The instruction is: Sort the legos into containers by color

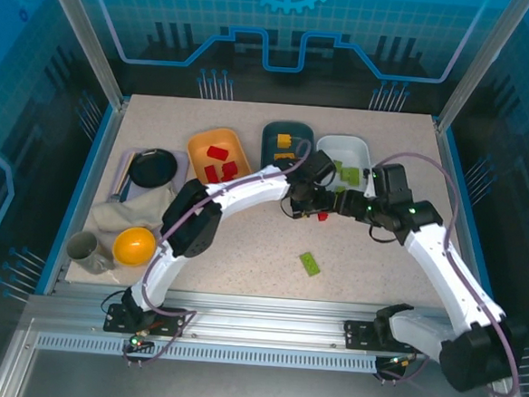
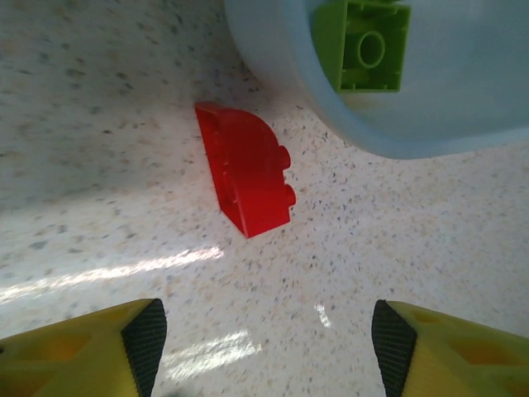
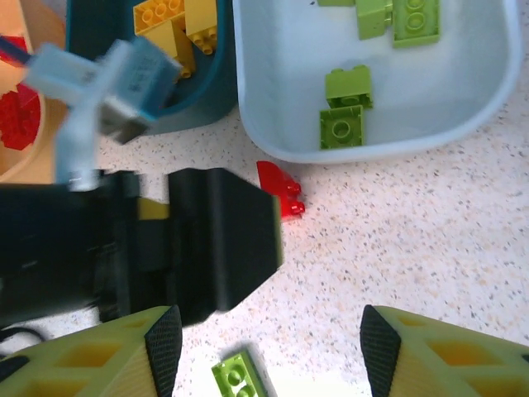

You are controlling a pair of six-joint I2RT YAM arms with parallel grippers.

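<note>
Fingers of the left gripper (image 2: 263, 341) spread wide over a red lego (image 2: 248, 178) just near-side of the white tub (image 2: 397, 145). Right gripper (image 3: 266, 347) — also wide, empty — hovers close by.

Three containers on the bench (image 1: 243, 242), namely one orange tub (image 1: 238, 148), one teal tub (image 1: 301, 133), one white tub (image 1: 351, 150); three red bricks (image 1: 217, 152) in orange plus one loose red brick (image 2: 248, 178); one loose green brick (image 1: 309, 263); by rough count in crowded tubs, five green bricks (image 3: 341, 128) and three yellow bricks (image 3: 161, 12).
</note>
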